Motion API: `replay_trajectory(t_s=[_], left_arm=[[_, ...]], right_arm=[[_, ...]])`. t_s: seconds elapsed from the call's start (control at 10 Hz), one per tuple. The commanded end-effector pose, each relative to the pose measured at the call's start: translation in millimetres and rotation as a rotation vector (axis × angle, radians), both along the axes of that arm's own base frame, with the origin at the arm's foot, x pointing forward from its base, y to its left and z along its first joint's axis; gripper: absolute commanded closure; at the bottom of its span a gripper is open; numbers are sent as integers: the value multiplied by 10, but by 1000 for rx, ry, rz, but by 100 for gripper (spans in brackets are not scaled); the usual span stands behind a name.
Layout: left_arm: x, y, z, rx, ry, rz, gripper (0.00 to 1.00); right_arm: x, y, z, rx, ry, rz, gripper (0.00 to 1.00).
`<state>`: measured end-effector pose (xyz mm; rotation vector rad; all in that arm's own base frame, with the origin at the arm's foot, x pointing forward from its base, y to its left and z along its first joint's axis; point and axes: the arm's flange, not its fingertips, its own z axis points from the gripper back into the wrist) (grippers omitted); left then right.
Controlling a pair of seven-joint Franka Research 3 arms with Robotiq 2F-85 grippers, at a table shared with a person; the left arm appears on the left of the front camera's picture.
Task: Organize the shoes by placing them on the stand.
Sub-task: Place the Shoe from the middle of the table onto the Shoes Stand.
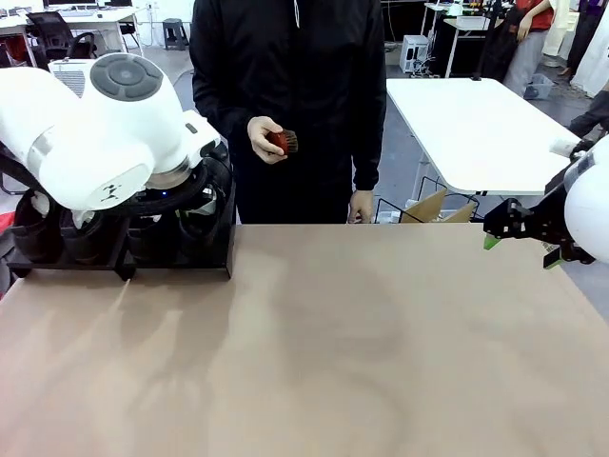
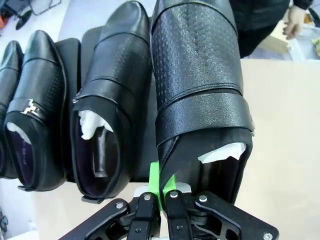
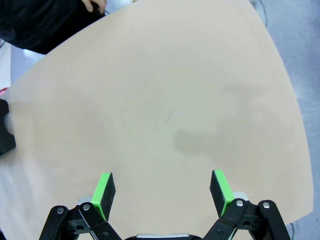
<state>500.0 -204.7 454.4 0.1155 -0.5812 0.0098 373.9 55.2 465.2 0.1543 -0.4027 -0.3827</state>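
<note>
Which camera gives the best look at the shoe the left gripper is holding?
The left wrist view: the held shoe sits close up, its heel edge pinched by the left gripper. In the front view the left arm covers it. The right wrist view looks down at the table.

White arms [image 1: 105,143], black pincers, seemingly green pads [image 3: 104,194].

Left gripper [image 2: 162,187] fingers pinch the heel of a textured shoe [image 2: 200,85] beside three others.

three glossy black shoes [image 2: 200,80] sit side by side on the black stand [image 1: 181,257].
</note>
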Motion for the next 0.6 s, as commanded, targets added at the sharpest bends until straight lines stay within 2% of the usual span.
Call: replay_trajectory(t_s=[0.0, 0.5], left_arm=[[114, -86, -93, -2, -57, 44, 100], [229, -105, -243, -17, -60, 56, 100]], right_arm=[[-2, -25, -2, -6, -3, 15, 0], [-2, -25, -2, -6, -3, 15, 0]])
